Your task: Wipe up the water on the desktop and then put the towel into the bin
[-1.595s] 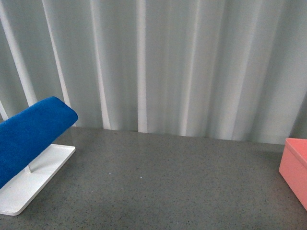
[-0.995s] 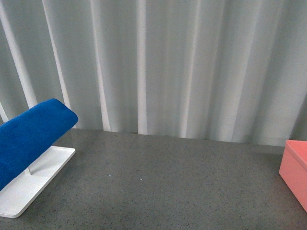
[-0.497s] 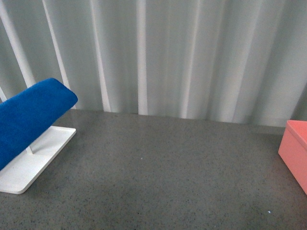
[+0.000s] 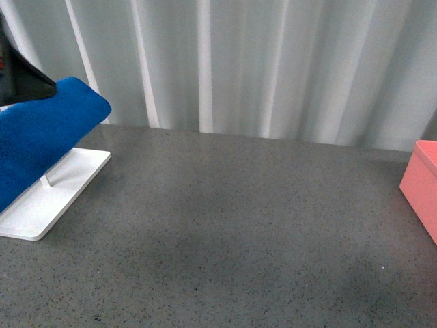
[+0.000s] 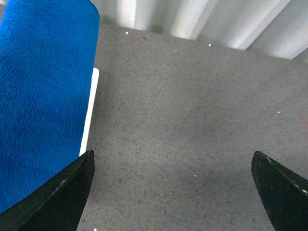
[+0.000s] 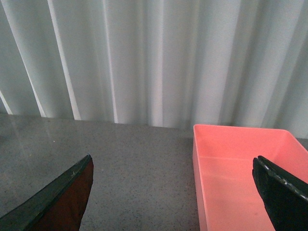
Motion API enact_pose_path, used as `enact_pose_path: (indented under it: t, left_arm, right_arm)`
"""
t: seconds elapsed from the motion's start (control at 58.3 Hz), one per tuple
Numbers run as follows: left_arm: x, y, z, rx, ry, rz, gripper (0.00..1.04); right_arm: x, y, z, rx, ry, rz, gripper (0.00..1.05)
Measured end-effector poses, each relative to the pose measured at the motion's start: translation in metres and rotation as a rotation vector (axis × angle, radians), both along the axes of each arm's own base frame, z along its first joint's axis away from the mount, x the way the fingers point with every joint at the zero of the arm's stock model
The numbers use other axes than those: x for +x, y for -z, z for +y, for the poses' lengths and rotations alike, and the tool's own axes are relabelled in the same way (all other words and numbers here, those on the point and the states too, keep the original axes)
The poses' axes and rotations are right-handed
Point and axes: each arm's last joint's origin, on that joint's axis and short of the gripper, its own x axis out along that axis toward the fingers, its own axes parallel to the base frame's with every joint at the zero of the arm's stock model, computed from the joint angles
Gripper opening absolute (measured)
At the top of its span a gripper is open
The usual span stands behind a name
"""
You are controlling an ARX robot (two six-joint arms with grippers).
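Blue fluffy microfibre towel [image 4: 41, 137] draped above white flat base plate [image 4: 51, 198], left side of dark grey speckled surface [image 4: 239, 225]. Salmon-pink rectangular plastic bin [image 4: 423, 184] stood far right (partly cropped). Left claw [image 5: 173, 154] spread wide, empty, near towel; right claw [image 6: 173, 159] spread, empty, near bin.

Looks evenly lit, soft cool light, no glare anywhere. Just a faint broad shadow smudged on the counter [image 4: 225, 253] in the front view. Slightly soft and grainy overall, curtain [image 4: 273, 68] a bit washed out. Near-black, fuzzy-edged fingers on the left pincer [image 5: 173, 154] and right pincer [image 6: 172, 158].
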Motion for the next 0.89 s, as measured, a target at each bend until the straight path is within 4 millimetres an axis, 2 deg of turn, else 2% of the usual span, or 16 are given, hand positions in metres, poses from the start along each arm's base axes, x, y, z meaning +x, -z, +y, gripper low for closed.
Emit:
enact_pose_path:
  t: [0.171, 0.223, 0.24, 0.36, 0.48, 0.583, 0.737, 0.892]
  left_arm:
    - [0.085, -0.001, 0.015, 0.109, -0.004, 0.145, 0.98]
    - [0.101, -0.003, 0.020, 0.147, -0.020, 0.161, 0.98]
    - [0.112, -0.005, 0.024, 0.159, -0.024, 0.167, 0.98]
    - [0.147, -0.017, 0.037, 0.225, -0.048, 0.167, 0.98]
    - [0.174, -0.026, 0.051, 0.289, -0.084, 0.196, 0.98]
    - [0.195, -0.018, 0.055, 0.318, -0.103, 0.220, 0.98]
    - [0.209, -0.003, 0.054, 0.332, -0.114, 0.246, 0.98]
    - [0.215, 0.004, 0.052, 0.353, -0.135, 0.228, 0.98]
  right_arm:
    - [0.000, 0.000, 0.000, 0.000, 0.000, 0.000, 0.98]
    - [0.000, 0.000, 0.000, 0.000, 0.000, 0.000, 0.98]
    - [0.000, 0.000, 0.000, 0.000, 0.000, 0.000, 0.98]
    - [0.000, 0.000, 0.000, 0.000, 0.000, 0.000, 0.98]
    - [0.000, 0.000, 0.000, 0.000, 0.000, 0.000, 0.98]
    - [0.000, 0.000, 0.000, 0.000, 0.000, 0.000, 0.98]
    - [0.000, 0.000, 0.000, 0.000, 0.000, 0.000, 0.98]
    - [0.000, 0.000, 0.000, 0.000, 0.000, 0.000, 0.98]
